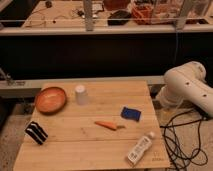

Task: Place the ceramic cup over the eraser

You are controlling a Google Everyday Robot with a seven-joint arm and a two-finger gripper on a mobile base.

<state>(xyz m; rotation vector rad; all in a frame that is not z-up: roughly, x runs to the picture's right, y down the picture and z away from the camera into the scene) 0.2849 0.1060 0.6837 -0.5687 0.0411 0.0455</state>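
Bowl (50,99) beside cup (80,94), eraser (36,132) apart, arm (187,90) right, jaws unseen

The ceramic cup (80,94) sits right of the bowl (50,99), eraser (36,132) before it; claw out of view.

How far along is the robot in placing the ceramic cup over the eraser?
Done: nothing yet. The ceramic cup stands beside the orange bowl, well apart from the eraser at the left front edge of the table. In hand: nothing; the robot arm sits off the right side, its gripper out of view. Left: reach, grasp the cup, carry it over and lower it onto the eraser.
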